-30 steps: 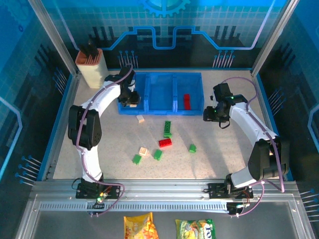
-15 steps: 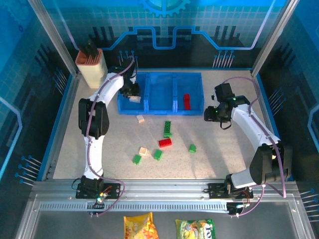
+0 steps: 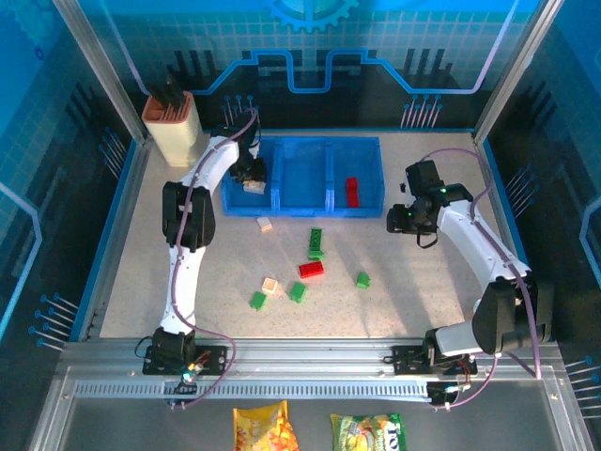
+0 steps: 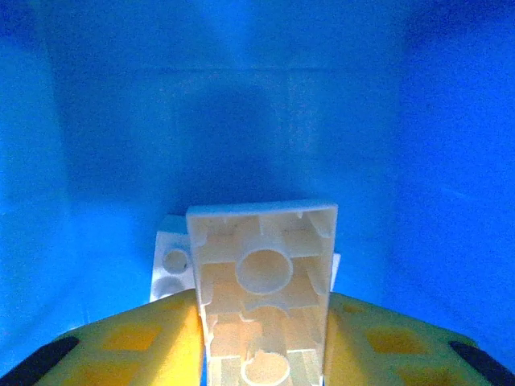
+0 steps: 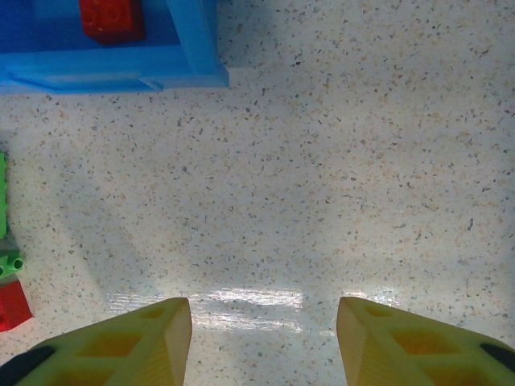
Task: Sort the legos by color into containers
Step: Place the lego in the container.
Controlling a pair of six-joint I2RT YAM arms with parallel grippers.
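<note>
The left arm has straightened and reached further back. Its elbow, which bulged out to the left a second ago, now stands tucked in closer to the wide translucent blue three-compartment plastic tray (image 3: pixel 310 209). With that, the left end effector (image 3: pixel 250 175) has slid from above the tray's front wall to inside the left compartment. It has carried along the small cream studded plastic brick (image 4: pixel 261 273) clamped between its fingers (image 4: pixel 145 346). The right arm has eased a little. The right end effector (image 3: pixel 402 220) has drifted a touch rightward and nearer over the table (image 3: pixel 413 282), and the elbow has sunk toward the near edge.
</note>
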